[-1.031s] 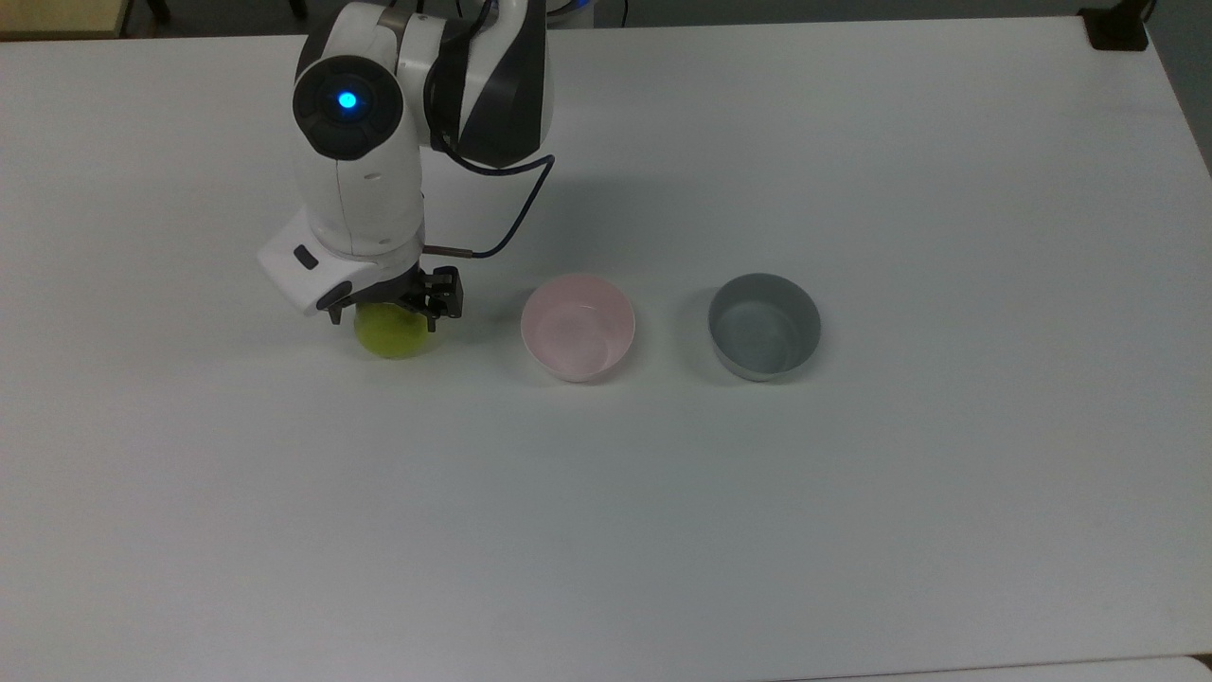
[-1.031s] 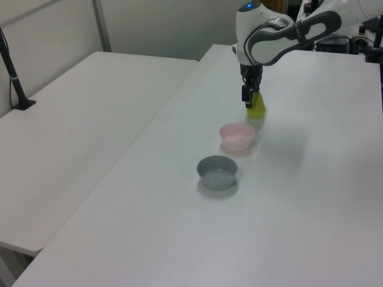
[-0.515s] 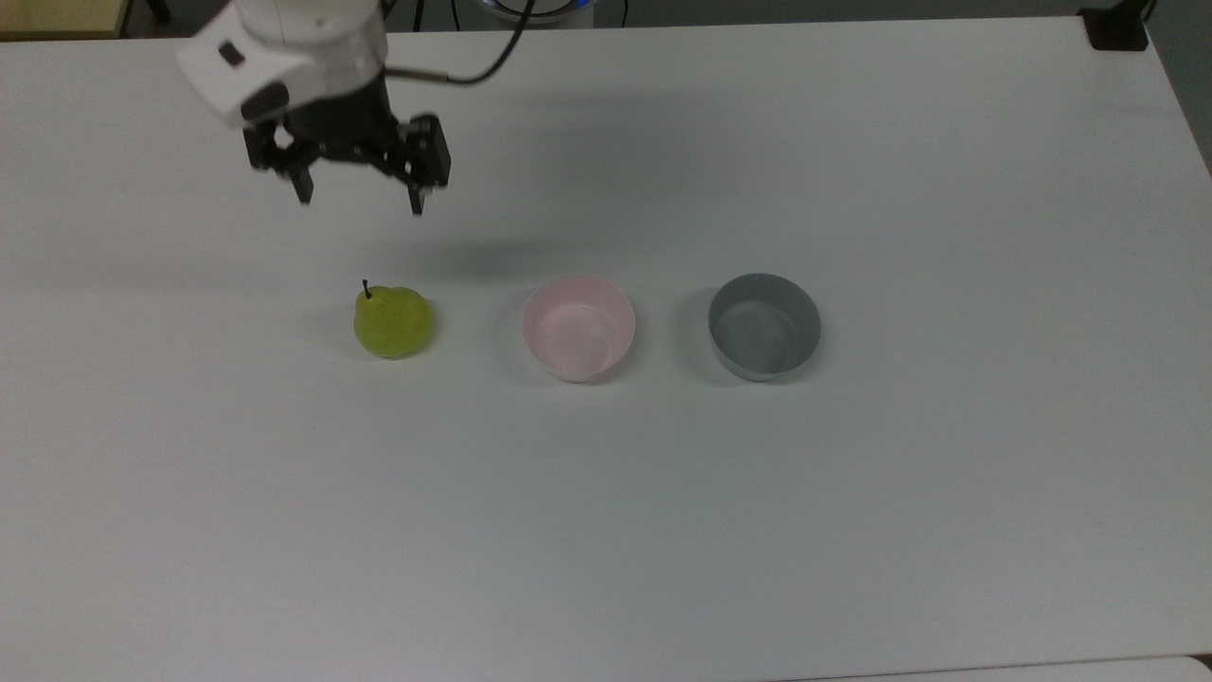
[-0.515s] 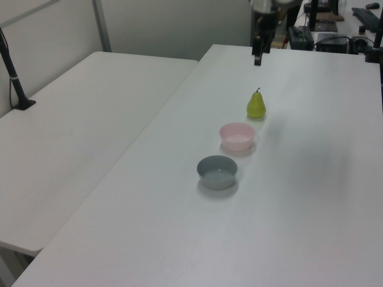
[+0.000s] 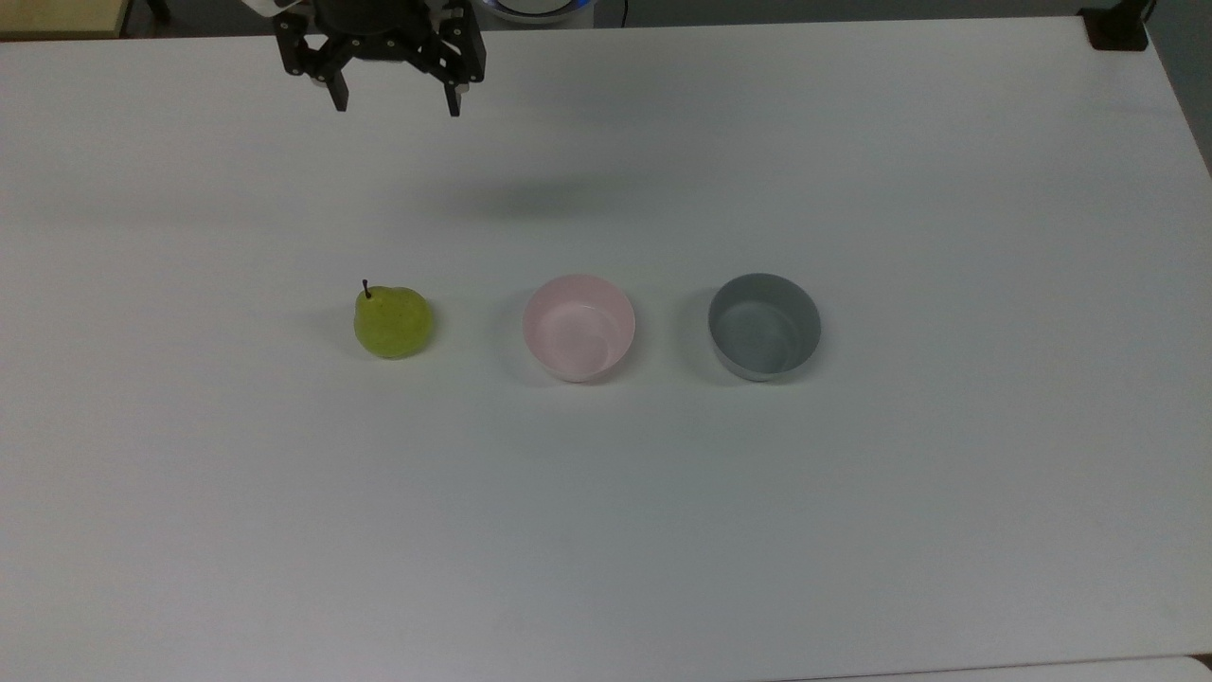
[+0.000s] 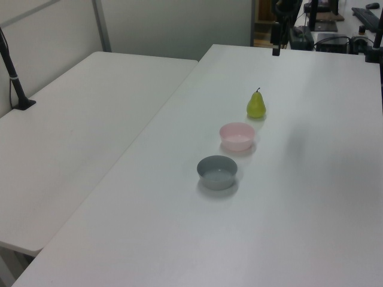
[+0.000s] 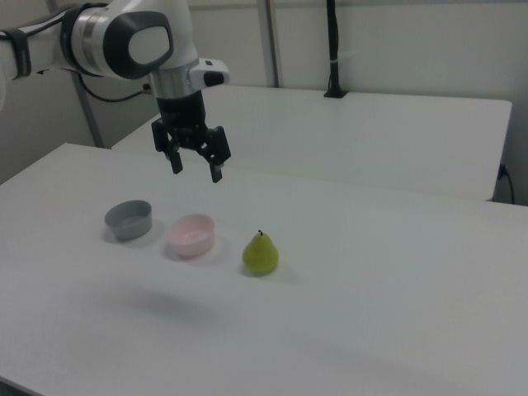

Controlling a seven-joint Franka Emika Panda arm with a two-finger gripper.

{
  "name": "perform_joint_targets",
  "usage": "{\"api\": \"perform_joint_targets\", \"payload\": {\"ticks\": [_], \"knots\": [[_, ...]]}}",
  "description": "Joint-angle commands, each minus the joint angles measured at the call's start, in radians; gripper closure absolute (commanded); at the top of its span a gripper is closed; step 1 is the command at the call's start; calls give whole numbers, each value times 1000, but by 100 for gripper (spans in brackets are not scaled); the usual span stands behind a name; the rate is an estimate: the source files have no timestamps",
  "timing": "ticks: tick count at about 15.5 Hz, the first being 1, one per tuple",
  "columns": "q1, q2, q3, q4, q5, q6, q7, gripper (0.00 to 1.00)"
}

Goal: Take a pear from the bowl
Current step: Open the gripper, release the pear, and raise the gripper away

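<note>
Yellow-green pear point(image 5: 394, 322) stands upright on the white counter point(image 5: 852, 521), stem up, just beside the pink bowl point(image 5: 579, 327) on the top view's left, not touching it. Grey bowl point(image 5: 764, 326) sits beyond the pink one. End effector point(image 5: 395, 102) hangs high above, fingers spread, holding nothing.

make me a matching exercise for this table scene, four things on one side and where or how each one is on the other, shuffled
Things:
1. pear
2. pink bowl
3. grey bowl
4. gripper

States:
A. empty, in the middle of the row of three
B. raised above the table, fingers apart, holding nothing
C. upright on the table, outside both bowls
D. empty, at the end of the row, on the top view's right

Pairs: 1-C, 2-A, 3-D, 4-B
</note>
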State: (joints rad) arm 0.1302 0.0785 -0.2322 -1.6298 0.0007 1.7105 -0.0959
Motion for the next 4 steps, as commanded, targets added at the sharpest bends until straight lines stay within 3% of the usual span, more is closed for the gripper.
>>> {"api": "perform_joint_targets", "payload": {"ticks": [1, 4], "knots": [[11, -42, -3, -42, 9, -29, 18, 0], [11, -42, -4, -41, 9, -29, 63, 0]]}}
